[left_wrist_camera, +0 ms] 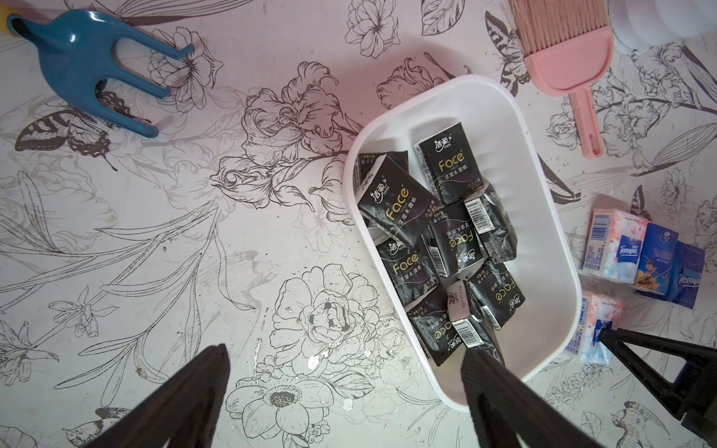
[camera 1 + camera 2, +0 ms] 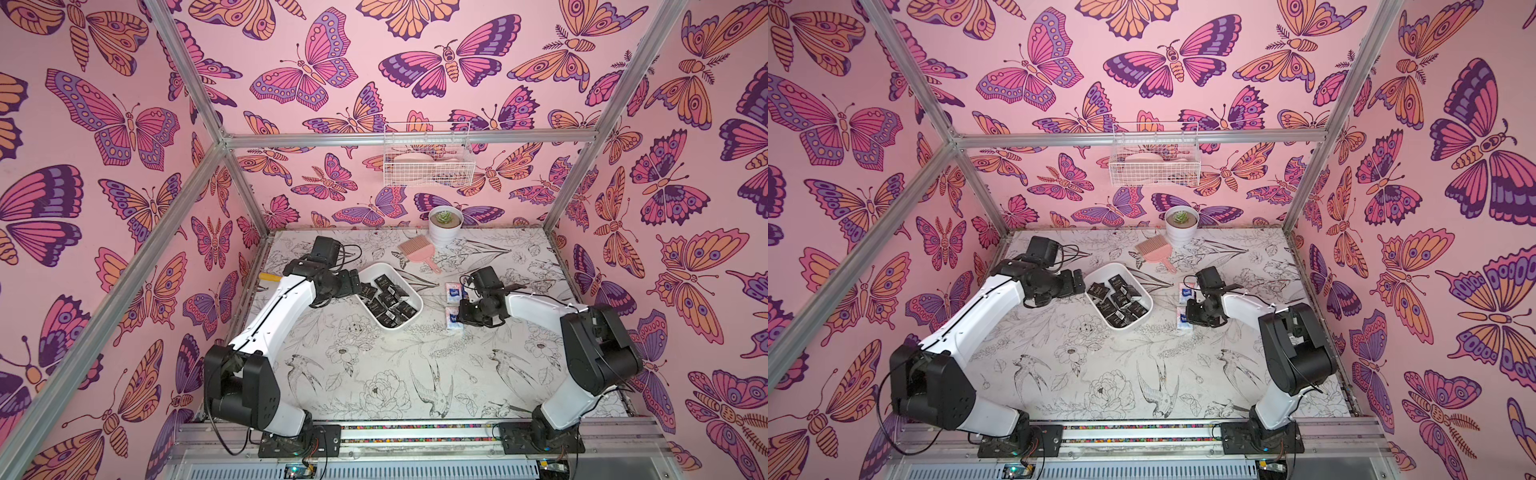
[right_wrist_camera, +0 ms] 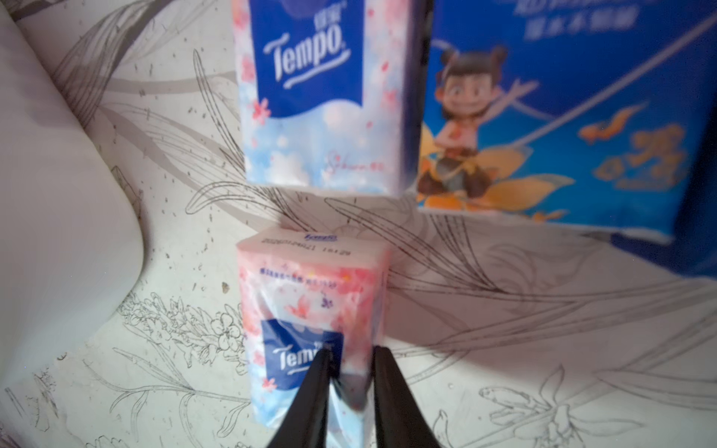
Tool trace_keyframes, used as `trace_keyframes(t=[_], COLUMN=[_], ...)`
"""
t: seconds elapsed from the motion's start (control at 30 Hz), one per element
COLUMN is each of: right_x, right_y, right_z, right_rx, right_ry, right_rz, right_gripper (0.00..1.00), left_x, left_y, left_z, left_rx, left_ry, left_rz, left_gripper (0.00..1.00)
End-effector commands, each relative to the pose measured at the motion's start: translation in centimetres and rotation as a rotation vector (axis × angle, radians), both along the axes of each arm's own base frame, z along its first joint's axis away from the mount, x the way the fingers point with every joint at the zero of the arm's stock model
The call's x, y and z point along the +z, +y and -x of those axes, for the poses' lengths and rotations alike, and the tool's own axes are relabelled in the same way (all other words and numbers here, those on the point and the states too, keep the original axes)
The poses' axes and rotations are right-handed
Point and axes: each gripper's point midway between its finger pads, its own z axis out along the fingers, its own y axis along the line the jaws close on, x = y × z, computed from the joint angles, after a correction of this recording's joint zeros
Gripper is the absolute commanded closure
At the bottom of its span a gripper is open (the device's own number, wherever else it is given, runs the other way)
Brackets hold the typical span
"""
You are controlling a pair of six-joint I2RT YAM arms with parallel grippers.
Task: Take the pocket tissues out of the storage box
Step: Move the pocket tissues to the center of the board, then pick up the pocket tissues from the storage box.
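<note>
Both arms were bent inward over the table. The left gripper (image 1: 341, 364) was held with jaws spread wide; the right gripper (image 3: 349, 360) was narrowed, fingertips nearly together.

White rounded plastic storage box (image 1: 543, 217); black glossy tissue packets (image 1: 399, 209) with gold lettering; pink-white floral packet (image 3: 310, 310) with blue mark between black jaws; blue cartoon packet (image 3: 562, 116) beyond; white surface (image 1: 194, 271), grey line-drawn flowers.
</note>
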Motion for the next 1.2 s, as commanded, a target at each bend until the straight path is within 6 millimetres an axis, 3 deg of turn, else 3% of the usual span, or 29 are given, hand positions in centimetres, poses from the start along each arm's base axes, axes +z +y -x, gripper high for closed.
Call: trace_keyframes(t=[0.0, 0.6, 0.73, 0.93, 1.03, 1.13, 1.17], right_x=[-1.1, 0.6, 2.1, 6.5, 8.2, 9.7, 9.2], right_y=[-1.6, -1.2, -0.8, -0.9, 0.4, 3.3, 4.4], right_z=[0.1, -1.2, -1.3, -1.5, -1.6, -1.9, -2.2], right_rx=[-0.007, -0.025, -0.034, -0.007, 0.056, 0.151, 0.182], right_ry=[0.032, -0.006, -0.038, -0.151, -0.203, -0.254, -0.248], right_rz=[0.084, 0.044, 0.005, 0.022, 0.023, 0.011, 0.031], right_gripper=[0.77, 0.74, 0.69, 0.59, 0.55, 0.53, 0.52], left_x=[0.0, 0.0, 0.0, -0.1, -0.4, -0.7, -0.7], left_y=[0.1, 0.1, 0.2, 0.1, 0.1, -0.1, -0.1], left_z=[0.2, 0.3, 0.4, 0.3, 0.2, 0.2, 0.2], left_rx=[-0.005, -0.004, -0.004, -0.003, 0.001, 0.003, 0.002], left_ry=[0.011, 0.013, 0.012, 0.016, 0.023, 0.033, 0.033], left_rz=[-0.016, -0.019, -0.023, -0.020, -0.019, -0.016, -0.016], left_gripper=[0.00, 0.00, 0.00, 0.00, 0.00, 0.00, 0.00])
